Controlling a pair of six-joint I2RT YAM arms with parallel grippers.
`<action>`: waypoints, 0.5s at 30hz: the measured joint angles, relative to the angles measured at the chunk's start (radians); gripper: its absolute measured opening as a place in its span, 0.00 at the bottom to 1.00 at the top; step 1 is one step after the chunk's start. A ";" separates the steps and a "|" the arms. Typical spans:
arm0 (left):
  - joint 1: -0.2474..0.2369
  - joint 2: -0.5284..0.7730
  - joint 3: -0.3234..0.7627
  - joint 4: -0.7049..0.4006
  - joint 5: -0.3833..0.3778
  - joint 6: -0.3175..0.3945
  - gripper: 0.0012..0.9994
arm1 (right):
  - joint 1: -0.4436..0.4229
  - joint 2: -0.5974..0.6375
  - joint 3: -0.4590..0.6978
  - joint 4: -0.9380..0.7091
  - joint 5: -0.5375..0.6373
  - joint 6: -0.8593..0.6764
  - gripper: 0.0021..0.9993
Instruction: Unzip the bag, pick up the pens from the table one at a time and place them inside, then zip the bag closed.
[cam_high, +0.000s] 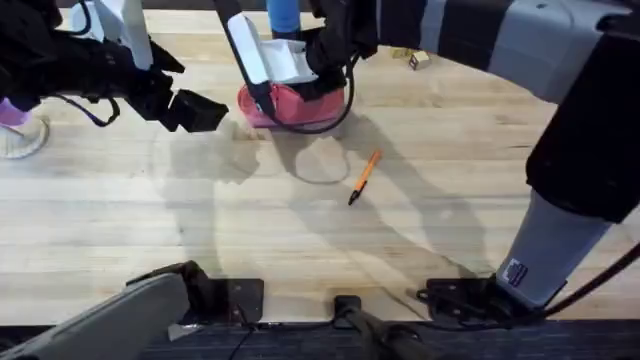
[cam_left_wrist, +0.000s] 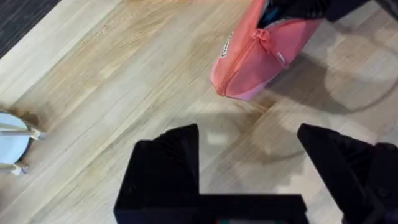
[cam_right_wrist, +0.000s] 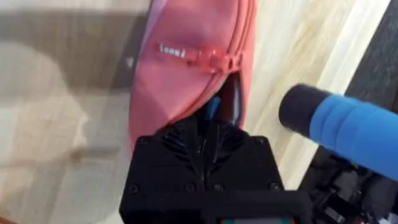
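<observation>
Bag (cam_left_wrist: 254, 59) lies just ahead of the spread, empty left gripper (cam_left_wrist: 247, 163), soft and floppy I'd judge, best pinched by its zipper tab; whether the right gripper (cam_right_wrist: 208, 134) is pinching its mouth I cannot tell.

The bag (cam_right_wrist: 180, 81) is soft matt cloth; the table (cam_high: 300, 240) is pale grained wood (satin, faintly reflective); the bottle (cam_right_wrist: 339, 124) looks smooth matt plastic.
</observation>
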 joint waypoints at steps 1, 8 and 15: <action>0.000 0.000 0.000 0.000 0.000 0.000 0.99 | 0.004 0.000 0.000 0.000 -0.008 0.009 0.03; 0.000 0.000 0.000 0.000 0.000 0.000 0.99 | 0.015 0.000 0.000 0.000 -0.030 0.045 0.03; 0.000 0.000 0.000 -0.006 0.000 0.000 0.99 | 0.015 0.000 0.000 0.006 -0.043 0.065 0.60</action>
